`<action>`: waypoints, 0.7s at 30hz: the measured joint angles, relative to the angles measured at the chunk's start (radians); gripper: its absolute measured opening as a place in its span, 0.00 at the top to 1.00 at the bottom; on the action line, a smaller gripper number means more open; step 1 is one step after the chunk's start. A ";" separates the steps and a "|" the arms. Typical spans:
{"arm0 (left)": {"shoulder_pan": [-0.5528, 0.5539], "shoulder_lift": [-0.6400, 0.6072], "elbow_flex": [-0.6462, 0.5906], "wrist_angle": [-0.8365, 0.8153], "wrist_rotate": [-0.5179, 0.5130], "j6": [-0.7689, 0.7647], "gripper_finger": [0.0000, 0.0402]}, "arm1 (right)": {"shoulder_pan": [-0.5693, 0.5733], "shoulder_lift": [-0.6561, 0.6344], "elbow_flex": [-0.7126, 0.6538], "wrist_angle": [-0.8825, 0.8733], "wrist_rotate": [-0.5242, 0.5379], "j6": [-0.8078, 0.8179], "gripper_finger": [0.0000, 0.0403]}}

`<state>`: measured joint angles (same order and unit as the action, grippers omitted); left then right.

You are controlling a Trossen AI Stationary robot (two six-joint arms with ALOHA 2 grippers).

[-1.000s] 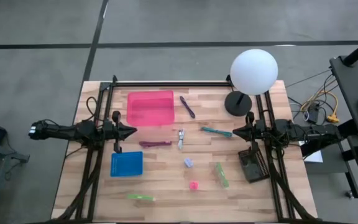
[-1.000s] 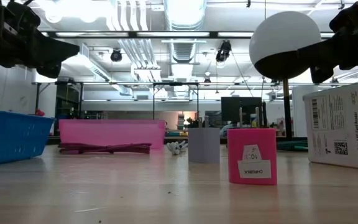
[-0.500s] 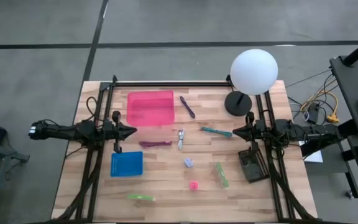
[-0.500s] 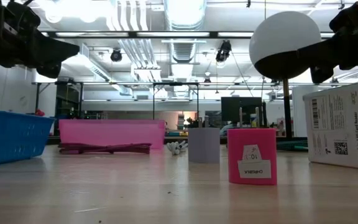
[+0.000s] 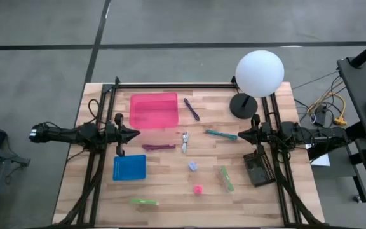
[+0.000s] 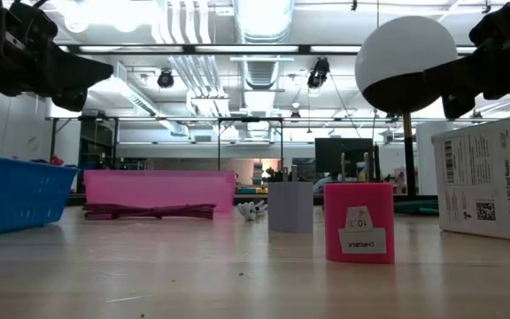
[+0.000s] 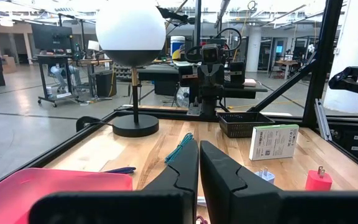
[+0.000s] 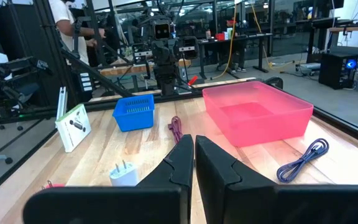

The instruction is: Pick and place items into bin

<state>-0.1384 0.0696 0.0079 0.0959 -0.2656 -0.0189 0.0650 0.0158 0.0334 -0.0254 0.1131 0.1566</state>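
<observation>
Both arms hover above the table and hold nothing. My left gripper (image 5: 136,134) is shut near the left side, just past the maroon cable (image 5: 158,147). My right gripper (image 5: 239,135) is shut at the right, beside the teal cable (image 5: 221,134). On the wood between them are a purple cord-like piece (image 5: 191,109), a white cable (image 5: 185,142), a lavender block (image 5: 193,166), a pink block (image 5: 198,189) and two thin white boxes with green edges (image 5: 226,179) (image 5: 143,201). The wrist views show each pair of fingers closed, left (image 7: 199,168) and right (image 8: 194,162).
A pink bin (image 5: 153,110) stands at the far left-centre and a small blue bin (image 5: 129,168) nearer the front. The white globe lamp (image 5: 258,75) stands at the far right corner. A black mesh basket (image 5: 257,168) and a white box (image 6: 490,177) sit at the right.
</observation>
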 joint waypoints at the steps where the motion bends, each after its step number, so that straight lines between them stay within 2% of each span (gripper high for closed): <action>1: 0.000 0.000 0.000 0.000 0.000 0.000 1.00 | 0.000 0.000 0.000 0.000 0.000 0.000 0.98; 21: 0.001 0.000 0.000 0.000 -0.001 0.028 1.00 | 0.000 0.000 0.000 0.000 0.000 -0.083 0.98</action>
<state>-0.1375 0.0700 0.0079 0.0957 -0.2668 0.0090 0.0650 0.0158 0.0334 -0.0254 0.1134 0.0741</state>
